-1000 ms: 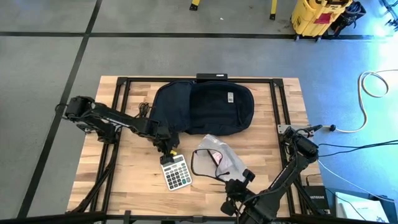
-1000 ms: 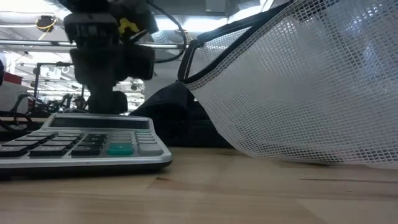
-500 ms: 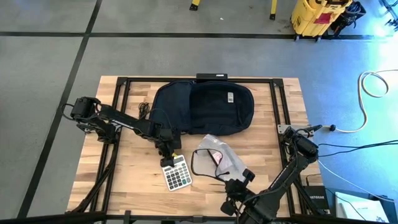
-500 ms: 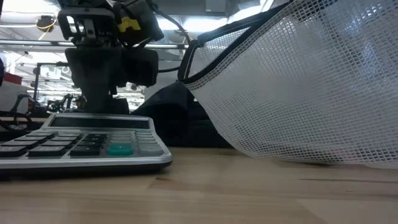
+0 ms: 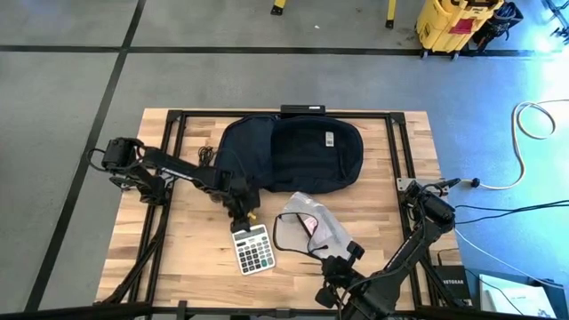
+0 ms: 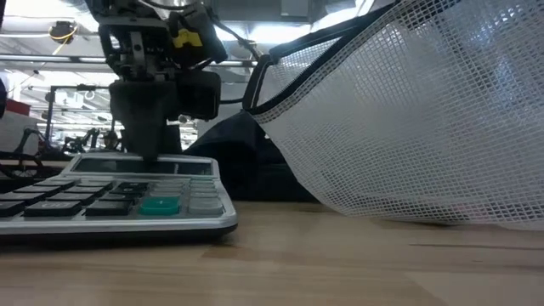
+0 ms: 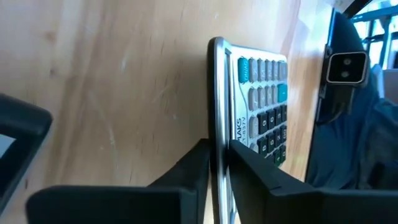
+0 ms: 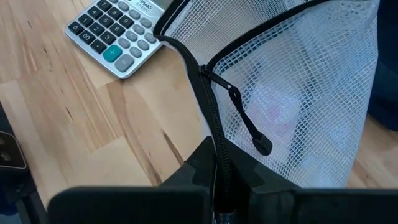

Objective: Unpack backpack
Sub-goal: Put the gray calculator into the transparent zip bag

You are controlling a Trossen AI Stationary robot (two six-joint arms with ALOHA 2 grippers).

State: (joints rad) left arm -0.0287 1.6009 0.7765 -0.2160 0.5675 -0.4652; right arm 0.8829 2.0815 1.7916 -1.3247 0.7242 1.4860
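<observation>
- My left gripper (image 5: 240,219) sits mid-table, pinched tight on the top edge of the calculator (image 5: 252,248). In the left wrist view the two fingers (image 7: 193,168) squeeze its thin metal rim, with almost no gap between them.
- The calculator lies flat on the table (image 5: 191,258), keys up, just at 5 o'clock from that gripper in the high view.
- The backpack (image 5: 289,153) is the big dark bag at the back of the table. From my left gripper it's at about 1 o'clock, really close; its near edge is just past my wrist. White logo patch on its front faces up.
- My right gripper (image 5: 331,265) is down near the front edge, at about 4 o'clock from the left one. It's clamped shut on the black zipper edge of the mesh pouch (image 5: 311,224).
- The pouch is white netting with black trim, lying between the calculator and my right gripper, its far end touching or overlapping the backpack's near edge at 6 o'clock.
- From the right gripper the backpack is at about 11 o'clock, well apart, beyond the pouch.
- In the low view the pouch (image 6: 408,110) fills the right side and the backpack (image 6: 225,157) is a dark lump behind the calculator (image 6: 119,200).
</observation>
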